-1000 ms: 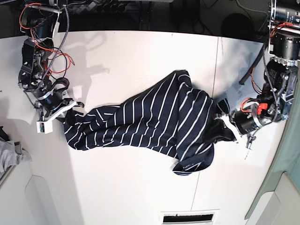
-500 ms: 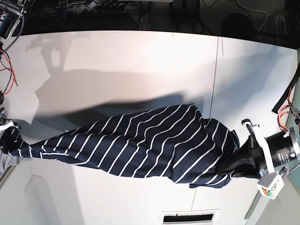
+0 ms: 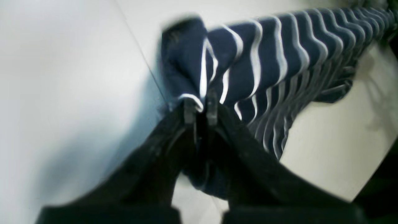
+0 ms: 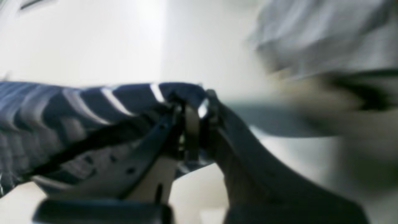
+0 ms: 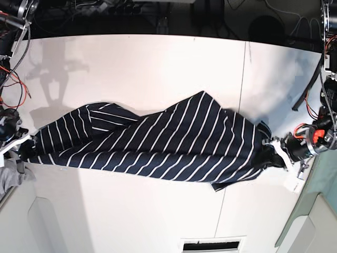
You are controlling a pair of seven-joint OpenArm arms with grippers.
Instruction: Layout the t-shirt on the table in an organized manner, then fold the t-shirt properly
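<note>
The table is a big white top, crossed by a thin dark seam running from the far edge toward the near edge. The shirt lies on it, stretched in a long band from one side edge almost to the other and across the seam, with rumpled folds along its far side. A grey cloth lies at the table's edge just beside one end of the shirt. A slotted vent sits in the near edge.
</note>
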